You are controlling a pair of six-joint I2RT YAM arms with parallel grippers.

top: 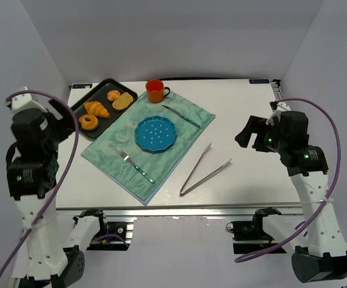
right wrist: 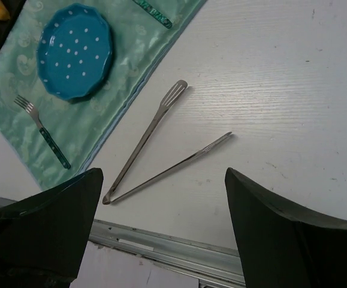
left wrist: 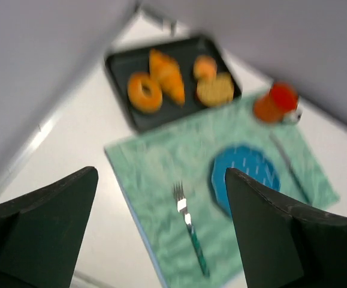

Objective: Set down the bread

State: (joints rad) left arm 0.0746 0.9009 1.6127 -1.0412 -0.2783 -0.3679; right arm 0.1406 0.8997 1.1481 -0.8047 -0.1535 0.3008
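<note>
The golden-brown croissant lies in the black tray at the back left; it also shows blurred in the left wrist view. The blue dotted plate sits empty on the green placemat, also in the left wrist view and the right wrist view. My left gripper is open and empty, raised at the table's left side, apart from the tray. My right gripper is open and empty, raised at the right, above the metal tongs.
A donut, a small bun and a flat bread slice share the tray. An orange mug stands on the mat's back corner. A fork and a knife lie on the mat. The tongs lie right of it.
</note>
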